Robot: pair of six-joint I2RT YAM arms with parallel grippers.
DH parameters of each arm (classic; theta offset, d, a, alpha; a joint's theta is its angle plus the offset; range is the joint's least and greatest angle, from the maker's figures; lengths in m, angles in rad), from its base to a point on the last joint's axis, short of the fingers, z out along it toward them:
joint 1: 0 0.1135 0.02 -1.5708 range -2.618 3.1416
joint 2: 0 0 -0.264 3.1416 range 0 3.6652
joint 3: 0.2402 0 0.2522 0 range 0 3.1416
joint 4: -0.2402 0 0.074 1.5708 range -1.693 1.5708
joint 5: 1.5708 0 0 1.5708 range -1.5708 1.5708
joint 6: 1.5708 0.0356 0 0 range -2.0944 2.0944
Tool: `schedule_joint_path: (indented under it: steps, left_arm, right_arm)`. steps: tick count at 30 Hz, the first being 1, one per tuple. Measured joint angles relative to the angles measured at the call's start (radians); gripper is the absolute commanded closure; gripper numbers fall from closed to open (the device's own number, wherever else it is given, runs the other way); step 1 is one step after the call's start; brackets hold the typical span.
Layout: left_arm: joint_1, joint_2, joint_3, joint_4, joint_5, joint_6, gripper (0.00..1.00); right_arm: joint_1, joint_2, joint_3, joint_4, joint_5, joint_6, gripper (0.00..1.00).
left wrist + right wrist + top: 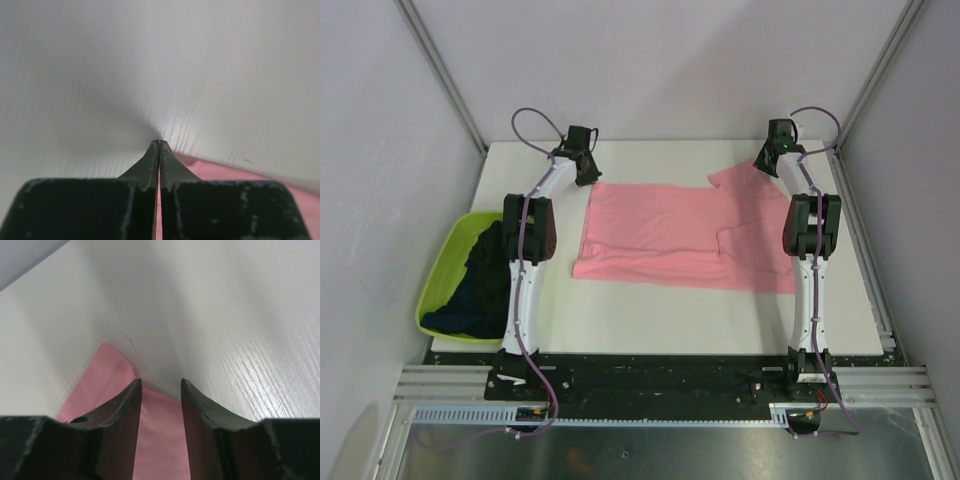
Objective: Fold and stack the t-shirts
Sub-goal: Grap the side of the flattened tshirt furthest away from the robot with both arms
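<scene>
At table centre we saw the pink t-shirt [670,235] spread out. Our left gripper [159,142] was pinched closed at its 10 o'clock corner, hold on cloth unclear; our right gripper [160,382] gaped, empty, over its 2 o'clock sleeve.

One salmon-pink t-shirt [670,235] is counted. One lime-green tub [438,275] is seen, its dark t-shirts [480,290] heaped beyond counting. Two arms are tallied: left arm [525,280], right arm [808,290].

Bright even light; soft shadow around left gripper [159,144], foreground blurred
</scene>
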State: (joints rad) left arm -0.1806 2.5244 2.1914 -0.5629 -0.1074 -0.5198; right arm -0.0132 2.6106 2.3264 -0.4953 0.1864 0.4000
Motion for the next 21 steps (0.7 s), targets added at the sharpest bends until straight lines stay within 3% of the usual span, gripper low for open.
schedule_joint_path:
  steps: [10,21]
  left_arm:
    - [0.000,0.000,0.000,0.000,0.006,0.000,1.00]
    - [0.000,0.000,0.000,0.000,0.007,0.000,1.00]
  right_arm:
    - [-0.003,0.000,0.000,0.005,-0.017,0.018,0.55]
    - [-0.073,0.000,0.000,0.024,-0.161,0.126,0.55]
